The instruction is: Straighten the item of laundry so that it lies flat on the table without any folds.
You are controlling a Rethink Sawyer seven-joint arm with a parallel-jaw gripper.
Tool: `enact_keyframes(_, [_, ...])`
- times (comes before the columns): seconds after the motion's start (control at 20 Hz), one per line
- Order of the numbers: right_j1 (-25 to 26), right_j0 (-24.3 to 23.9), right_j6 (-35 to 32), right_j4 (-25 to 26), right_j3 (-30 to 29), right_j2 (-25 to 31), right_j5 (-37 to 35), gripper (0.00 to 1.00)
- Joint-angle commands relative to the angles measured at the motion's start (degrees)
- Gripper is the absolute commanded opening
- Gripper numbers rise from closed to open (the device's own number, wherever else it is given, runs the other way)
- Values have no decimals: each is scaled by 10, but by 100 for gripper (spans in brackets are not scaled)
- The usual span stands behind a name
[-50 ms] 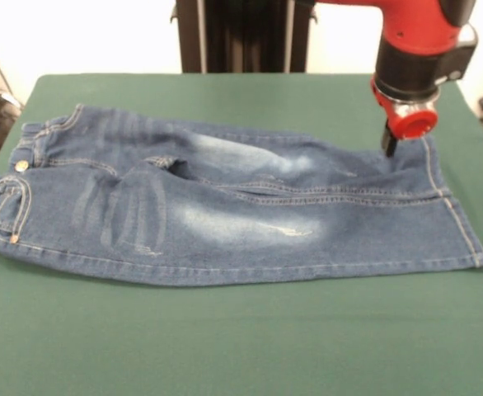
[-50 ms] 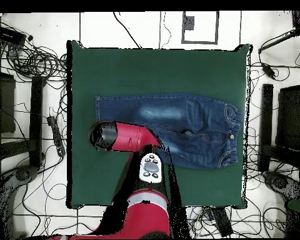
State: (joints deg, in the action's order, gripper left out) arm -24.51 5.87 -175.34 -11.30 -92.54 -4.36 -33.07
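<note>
Faded blue jeans [image 1: 225, 210] lie nearly flat, sideways on green table [image 1: 241, 346].

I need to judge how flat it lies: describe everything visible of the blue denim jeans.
The small blue denim jeans with faded whitish patches, tan stitching and a brass button lie spread lengthwise on the dark green felt table, mostly flat, creased near the crotch. The red and black gripper meets the far leg near its hem.

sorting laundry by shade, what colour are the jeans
Blue denim jeans with faded whitish patches, clearest in the front view.
</note>
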Motion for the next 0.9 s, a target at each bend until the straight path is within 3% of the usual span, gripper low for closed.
enact_keyframes(0.05, [55,-10,-54,-18,4,16,51,0])
enact_keyframes(0.9, [124,45,-112,-61,36,7,89,0])
